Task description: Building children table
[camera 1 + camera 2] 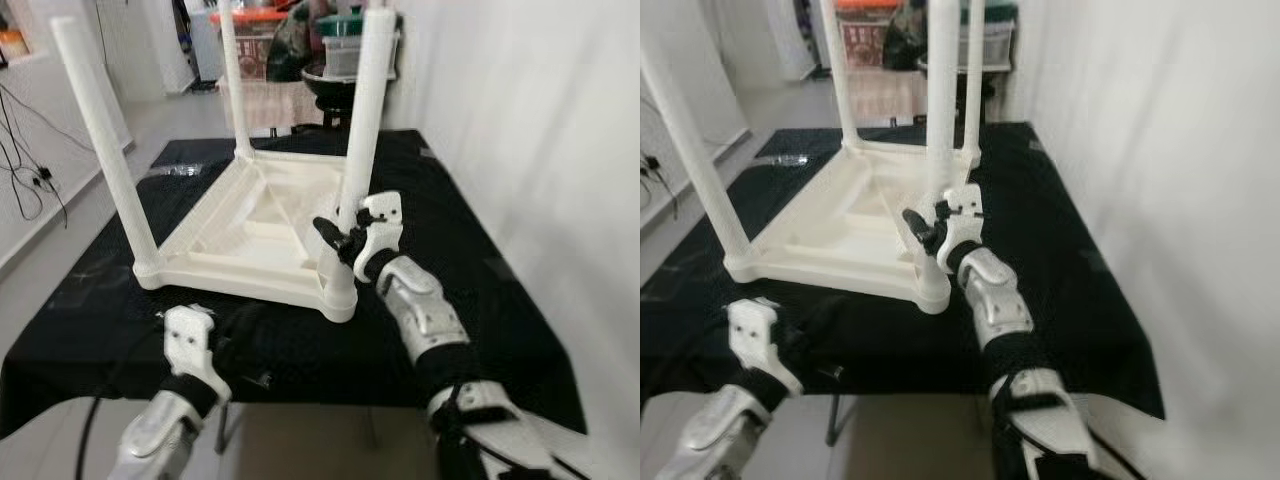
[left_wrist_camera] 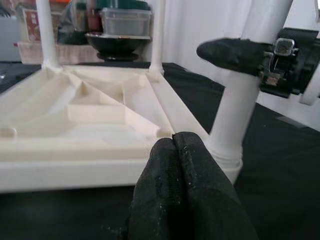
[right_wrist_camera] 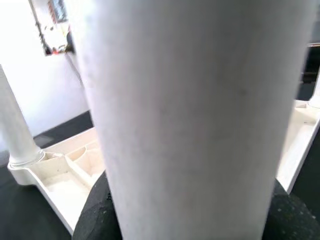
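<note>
Nearest the robot, at the table's [image 1: 500, 300] front edge, the left gripper [image 1: 235, 335] is held above the black cloth [image 1: 90, 300] with its two fingers [image 2: 185, 190] pressed together, holding nothing, tips just short of the tabletop's [image 1: 250, 225] near rim. That white plastic tabletop lies upside down in the middle of the table, with legs standing up from its corners. The right gripper [image 1: 340, 235] is at the front right leg [image 1: 365, 110], low down near its socket, its fingers [image 1: 328, 232] closed around the leg, which fills the wrist view close up. Another leg [image 1: 105, 150] rises at the front left corner, and one [image 1: 232, 80] at the far left. Beyond the table's far edge sit a dark bowl [image 1: 330, 85] and storage boxes [image 1: 350, 50].
</note>
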### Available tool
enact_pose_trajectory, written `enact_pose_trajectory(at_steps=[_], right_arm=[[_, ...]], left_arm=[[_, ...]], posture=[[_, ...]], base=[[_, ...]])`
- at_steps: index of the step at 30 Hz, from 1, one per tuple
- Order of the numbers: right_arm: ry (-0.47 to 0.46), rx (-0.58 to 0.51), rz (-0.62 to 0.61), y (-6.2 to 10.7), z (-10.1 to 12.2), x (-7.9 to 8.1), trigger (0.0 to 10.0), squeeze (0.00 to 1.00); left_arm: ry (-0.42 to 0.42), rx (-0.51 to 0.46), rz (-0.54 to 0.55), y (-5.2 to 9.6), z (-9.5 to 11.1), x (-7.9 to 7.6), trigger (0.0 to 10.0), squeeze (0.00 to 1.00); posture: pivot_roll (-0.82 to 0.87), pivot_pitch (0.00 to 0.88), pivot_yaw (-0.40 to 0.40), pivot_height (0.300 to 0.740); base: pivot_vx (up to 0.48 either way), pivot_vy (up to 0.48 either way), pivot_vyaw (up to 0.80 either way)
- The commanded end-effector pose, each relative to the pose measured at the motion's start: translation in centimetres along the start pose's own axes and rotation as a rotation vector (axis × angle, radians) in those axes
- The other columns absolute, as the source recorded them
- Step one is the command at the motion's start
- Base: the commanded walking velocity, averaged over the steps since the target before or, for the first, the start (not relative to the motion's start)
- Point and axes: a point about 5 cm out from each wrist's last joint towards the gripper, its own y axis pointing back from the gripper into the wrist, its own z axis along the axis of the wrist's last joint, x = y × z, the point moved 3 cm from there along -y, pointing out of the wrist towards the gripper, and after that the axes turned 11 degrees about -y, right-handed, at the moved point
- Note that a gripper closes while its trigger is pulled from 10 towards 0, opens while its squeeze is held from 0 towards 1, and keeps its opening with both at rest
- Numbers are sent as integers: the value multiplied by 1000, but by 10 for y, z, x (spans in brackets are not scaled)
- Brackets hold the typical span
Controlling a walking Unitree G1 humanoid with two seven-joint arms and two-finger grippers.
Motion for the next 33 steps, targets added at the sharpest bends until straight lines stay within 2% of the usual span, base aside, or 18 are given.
enact_pose_trajectory(at_steps=[1, 4, 7, 8, 10, 11, 12, 14, 16, 18, 19, 20, 21, 26, 30, 31, 32, 33], right_arm=[[-44, 182, 49, 5, -46, 3, 0, 0], [29, 193, 125, 1, -46, 19, 0, 0], [2, 172, 63, 4, -42, 19, 0, 0], [-13, 177, 86, 4, -41, 22, 10000, 114], [-28, 187, 123, 6, -40, 27, 10000, 114], [-42, 163, 240, 5, -28, 34, 10000, 1000], [-46, 143, 322, 6, -19, 39, 10000, 1000], [-46, 143, 322, 6, -19, 39, 10000, 1000], [-35, 128, 465, 7, -2, 40, 10000, 1000], [1, 126, 531, 8, 6, 38, 10000, 1000], [52, 135, 613, 10, 17, 36, 10000, 353], [52, 135, 613, 10, 17, 36, 10000, 353], [90, 150, 684, 13, 27, 34, 10000, 0], [127, 199, 782, 16, 44, 30, 10000, 0], [132, 216, 762, 9, 55, 25, 10000, 0], [124, 218, 739, 5, 60, 23, 1882, 0], [124, 218, 739, 5, 60, 23, 1882, 0], [109, 220, 725, 3, 62, 22, 0, 0]], left_arm=[[4, 13, -21, -2, -2, 1, 10000, 0], [2, 11, -6, -3, -2, 3, 10000, 0], [-4, 8, 8, -3, -2, 4, 10000, 0], [-3, 7, 7, -3, -2, 4, 10000, 0], [-1, 7, 6, -3, -2, 4, 10000, 0], [0, 7, 3, -3, -2, 4, 10000, 0], [1, 7, 1, -3, -2, 3, 10000, 0], [1, 7, 1, -3, -2, 3, 10000, 0], [3, 7, -4, -4, -1, 2, 10000, 0], [5, 6, -7, -4, -1, 2, 10000, 0], [6, 6, -9, -4, -1, 2, 10000, 0], [6, 6, -9, -4, -1, 2, 10000, 0], [7, 6, -10, -4, -1, 1, 10000, 0], [7, 6, -8, -4, -2, 1, 10000, 0], [7, 7, -5, -4, -2, 1, 10000, 0], [6, 7, -4, -4, -2, 0, 10000, 0], [6, 7, -4, -4, -2, 0, 10000, 0], [6, 8, -4, -4, -3, 0, 10000, 0]], posture=[[-58, 0, 36, 740], [-73, 0, 40, 740], [-61, 0, 34, 740], [-61, 0, 34, 740], [-61, 0, 34, 740], [-60, 0, 36, 740], [-60, 0, 36, 740], [-60, 0, 36, 740], [-64, 0, 35, 740], [-65, 0, 34, 740], [-65, 0, 34, 740], [-65, 0, 34, 740], [-63, 0, 31, 740], [-53, 0, 25, 740], [-46, 0, 21, 740], [-38, 0, 19, 740], [-38, 0, 19, 740], [-36, 0, 19, 740]], base=[[0, 0, 0], [0, 0, 0], [0, 0, 0], [0, 0, 0], [0, 0, 0], [0, 0, 0], [0, 0, 0], [0, 0, 0], [0, 0, 0], [0, 0, 0], [0, 0, 0], [0, 0, 0], [0, 0, 0], [0, 0, 0], [0, 0, 0], [0, 0, 0], [0, 0, 0], [0, 0, 0]])
